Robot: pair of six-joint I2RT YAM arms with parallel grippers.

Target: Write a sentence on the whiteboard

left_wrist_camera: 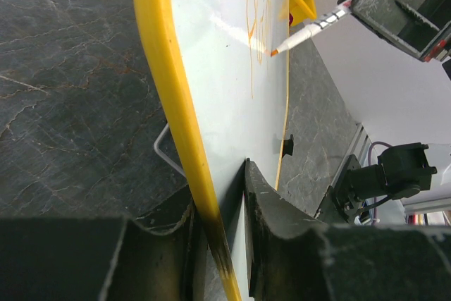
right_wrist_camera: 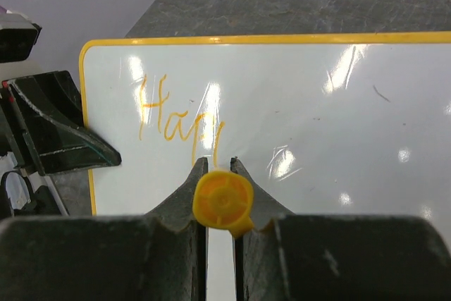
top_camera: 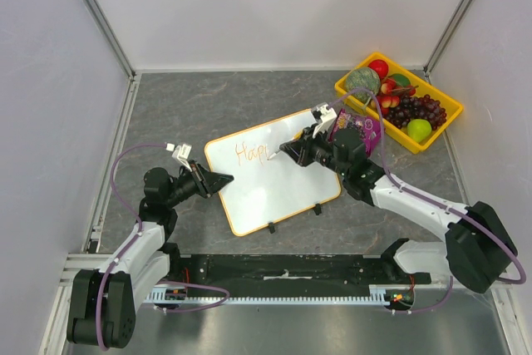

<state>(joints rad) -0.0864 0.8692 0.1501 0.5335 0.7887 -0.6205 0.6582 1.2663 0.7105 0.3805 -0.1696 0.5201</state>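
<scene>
The whiteboard (top_camera: 274,180), white with an orange-yellow rim, lies tilted on the grey table. Orange letters reading "Hap" and the start of another stroke (top_camera: 248,154) stand near its upper left; they also show in the right wrist view (right_wrist_camera: 176,125) and the left wrist view (left_wrist_camera: 259,26). My left gripper (top_camera: 223,181) is shut on the board's left rim (left_wrist_camera: 184,132). My right gripper (top_camera: 287,149) is shut on an orange-capped marker (right_wrist_camera: 223,201); its tip (left_wrist_camera: 275,52) touches the board just right of the letters.
A yellow tray (top_camera: 449,122) of fruit sits at the back right, with a purple object (top_camera: 359,128) beside it behind my right arm. Two black clips (top_camera: 271,227) sit on the board's near edge. Grey walls enclose the table.
</scene>
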